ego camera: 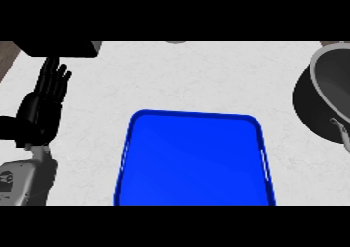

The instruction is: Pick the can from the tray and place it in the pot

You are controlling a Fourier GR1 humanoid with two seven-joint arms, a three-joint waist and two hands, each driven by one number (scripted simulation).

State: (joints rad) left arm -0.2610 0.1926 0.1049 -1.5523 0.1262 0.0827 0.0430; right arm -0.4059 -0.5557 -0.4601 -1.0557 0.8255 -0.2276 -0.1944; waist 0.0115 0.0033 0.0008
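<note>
Blue tray (pixel 195 159) lies at 6 o'clock on the white marbled desk (pixel 192 72). Where the can is cannot be told from this view. At 3 o'clock, well apart from the tray, stands the dark pot (pixel 309 108) with a grey rim, cut off by the view's right edge, its handle (pixel 346 137) pointing toward 5 o'clock. At 9 o'clock the left hand (pixel 44 103) rests near the desk's edge, its fingers (pixel 50 75) straight, pointing to 12 o'clock and slightly spread, touching nothing.

White marbled counter (pixel 192 77), blue tray (pixel 195 159) at centre, dark pot (pixel 305 103) at right edge
</note>
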